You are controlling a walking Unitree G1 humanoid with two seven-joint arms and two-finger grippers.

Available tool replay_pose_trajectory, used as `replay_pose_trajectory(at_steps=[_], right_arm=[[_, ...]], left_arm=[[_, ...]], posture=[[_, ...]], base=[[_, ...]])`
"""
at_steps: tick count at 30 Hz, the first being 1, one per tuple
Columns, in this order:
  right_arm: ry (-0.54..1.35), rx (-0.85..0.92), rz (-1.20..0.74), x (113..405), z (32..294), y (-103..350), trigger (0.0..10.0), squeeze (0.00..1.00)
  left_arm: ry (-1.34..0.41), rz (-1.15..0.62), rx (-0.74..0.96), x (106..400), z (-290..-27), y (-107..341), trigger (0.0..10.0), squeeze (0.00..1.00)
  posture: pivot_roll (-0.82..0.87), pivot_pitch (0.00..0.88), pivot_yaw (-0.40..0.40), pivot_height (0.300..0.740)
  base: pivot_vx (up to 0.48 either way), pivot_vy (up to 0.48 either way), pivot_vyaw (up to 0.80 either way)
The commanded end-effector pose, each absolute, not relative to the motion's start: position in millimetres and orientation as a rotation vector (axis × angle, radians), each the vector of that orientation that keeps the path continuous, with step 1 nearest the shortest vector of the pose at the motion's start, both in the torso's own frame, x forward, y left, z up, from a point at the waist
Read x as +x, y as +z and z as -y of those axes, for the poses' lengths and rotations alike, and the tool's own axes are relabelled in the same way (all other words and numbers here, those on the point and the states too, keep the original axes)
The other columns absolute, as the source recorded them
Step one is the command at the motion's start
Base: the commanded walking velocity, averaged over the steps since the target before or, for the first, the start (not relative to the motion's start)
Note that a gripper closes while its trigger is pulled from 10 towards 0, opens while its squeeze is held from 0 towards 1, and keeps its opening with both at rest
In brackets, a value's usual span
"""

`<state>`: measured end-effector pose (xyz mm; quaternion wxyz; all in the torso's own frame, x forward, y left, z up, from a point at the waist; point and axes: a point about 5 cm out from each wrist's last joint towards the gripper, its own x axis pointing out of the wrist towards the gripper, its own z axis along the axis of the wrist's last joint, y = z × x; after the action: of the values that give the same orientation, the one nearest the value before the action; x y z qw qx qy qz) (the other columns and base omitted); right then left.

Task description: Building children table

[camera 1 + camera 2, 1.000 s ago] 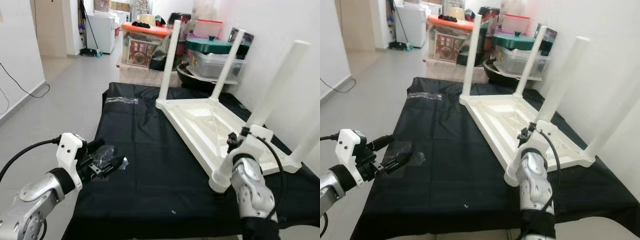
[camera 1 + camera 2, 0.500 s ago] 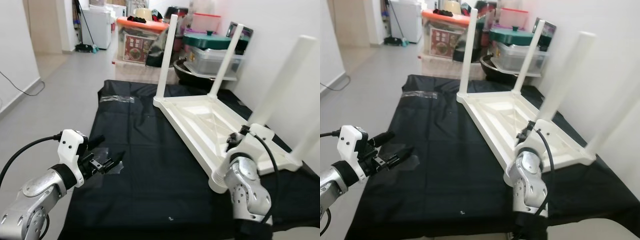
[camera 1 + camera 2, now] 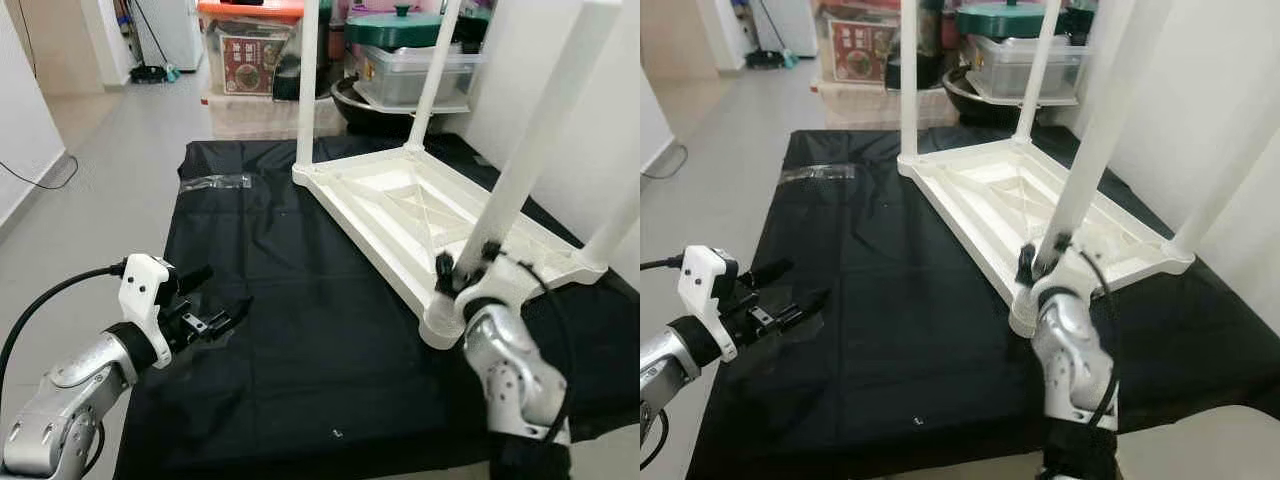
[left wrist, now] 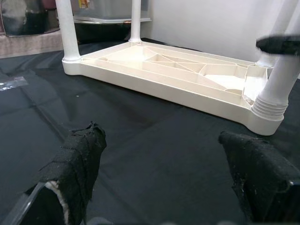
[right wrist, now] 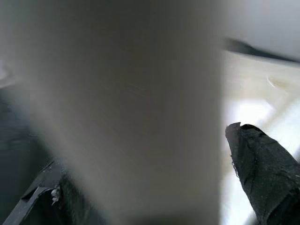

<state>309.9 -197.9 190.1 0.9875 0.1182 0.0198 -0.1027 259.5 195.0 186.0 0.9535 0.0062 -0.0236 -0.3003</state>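
Right gripper (image 3: pixel 462 272) first: its black fingers (image 5: pixel 260 173) sit on either side of the nearest white leg (image 3: pixel 530 150) of the children table (image 3: pixel 430 215), low down near where the leg meets the corner socket; in the right wrist view the leg fills the gap between them, but they stand open around it, not gripping it.

Left gripper (image 3: pixel 218 318) hangs out over the left part of the black cloth (image 3: pixel 300 330); its fingers (image 4: pixel 77 164) are spread wide with nothing between them, just bare cloth under them, and I can't tell if the tips touch it; well apart from the table.

The table itself is flipped upside down on the cloth, top face down, ribbed underside up, legs pointing up; it lies toward the right side, close to the white wall (image 3: pixel 520 60); a scrap of clear plastic (image 3: pixel 215 182) lies on the far left of the cloth.

Past the far end of the cloth there are storage boxes (image 3: pixel 415 70), a green lid (image 3: pixel 395 22) and an orange-lidded bin (image 3: pixel 250 45) stacked up; grey floor (image 3: pixel 110 150) runs along the left.
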Motion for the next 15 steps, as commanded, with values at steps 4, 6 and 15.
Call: replay_pose_trajectory(at_steps=[4,6,15], right_arm=[[-0.03,0.13,0.033,316,205,209,10.0,0.0],[0.019,0.121,0.034,318,209,209,10.0,0.0],[0.245,0.034,-0.012,335,252,199,10.0,0.0]], left_arm=[[-0.629,0.041,0.025,261,-190,183,10.0,0.0],[-0.631,0.041,0.024,261,-189,182,10.0,0.0],[-0.635,0.045,0.024,260,-188,182,10.0,0.0]], posture=[[0.03,0.0,-0.077,0.74],[0.03,0.0,-0.078,0.74],[0.03,0.0,-0.083,0.74]], base=[[0.0,0.0,0.0],[0.0,0.0,0.0],[0.0,0.0,0.0]])
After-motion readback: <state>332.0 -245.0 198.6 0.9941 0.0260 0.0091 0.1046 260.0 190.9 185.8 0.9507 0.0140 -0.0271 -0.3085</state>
